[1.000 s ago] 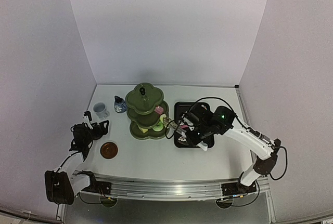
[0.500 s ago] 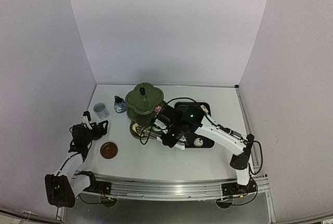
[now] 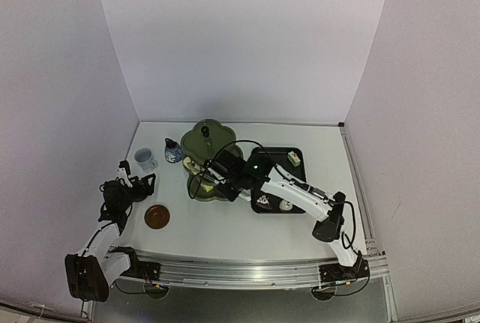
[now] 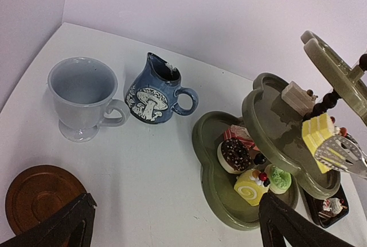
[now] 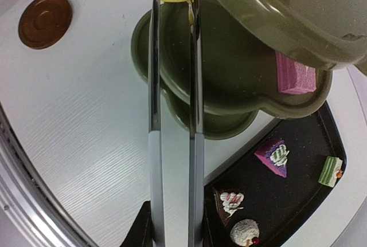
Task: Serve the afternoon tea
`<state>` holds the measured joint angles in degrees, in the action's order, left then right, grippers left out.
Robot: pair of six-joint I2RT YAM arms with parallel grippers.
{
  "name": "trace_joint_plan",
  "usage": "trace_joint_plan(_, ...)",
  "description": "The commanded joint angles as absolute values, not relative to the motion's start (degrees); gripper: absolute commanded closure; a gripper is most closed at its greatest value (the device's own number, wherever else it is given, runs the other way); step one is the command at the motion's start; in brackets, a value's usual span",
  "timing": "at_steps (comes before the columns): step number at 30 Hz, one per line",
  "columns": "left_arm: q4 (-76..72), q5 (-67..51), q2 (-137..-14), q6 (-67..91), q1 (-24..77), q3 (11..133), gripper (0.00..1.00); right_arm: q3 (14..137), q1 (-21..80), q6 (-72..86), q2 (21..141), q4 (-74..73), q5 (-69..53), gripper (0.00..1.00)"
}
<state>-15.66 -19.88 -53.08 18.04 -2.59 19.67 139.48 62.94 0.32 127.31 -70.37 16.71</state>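
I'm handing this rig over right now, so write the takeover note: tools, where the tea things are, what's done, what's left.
Left tool: open, empty, near the coaster.
Right tool: shut on the tongs, which pinch a yellow cake over the stand's middle tier.
On the table, left of the stand: mug and blue pot; mug not on the coaster.
Done: several cakes on the lower two tiers.
Left: release this cake, move the four more visible on the tray, likely set the mug.

One stand (image 4: pixel 213 173), mug (image 4: pixel 83 95), pot (image 4: pixel 152 95), coaster (image 4: pixel 37 192); four tray cakes (image 5: pixel 272 156)
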Motion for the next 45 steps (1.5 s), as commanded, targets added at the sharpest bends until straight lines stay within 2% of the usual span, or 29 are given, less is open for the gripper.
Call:
trace_joint_plan(1,-17.29,-20.22,-51.83,17.84,-2.88,19.26,0.0,143.21,62.73,-2.0,130.45,-66.26,24.53,1.0)
trace_joint_plan(18,-17.63,-20.13,-51.53,17.67,-2.85,18.89,0.0,141.2,60.78,-0.52,132.55,-60.38,25.88,0.99)
trace_joint_plan(25,-17.41,-19.86,-51.39,17.55,-2.89,18.91,0.0,139.86,60.51,-0.56,132.05,-60.45,25.18,0.87)
trace_joint_plan(34,-17.5,-19.86,-51.72,17.51,-2.9,19.04,0.0,137.52,60.32,-0.44,130.87,-60.39,23.38,0.82)
trace_joint_plan(39,-17.49,-19.86,-51.83,17.52,-2.85,19.09,0.0,137.92,60.13,1.39,131.24,-60.43,22.21,0.71)
trace_joint_plan(45,-17.4,-19.86,-51.73,17.5,-2.88,19.12,0.0,138.59,60.08,1.95,130.85,-60.45,22.35,0.66)
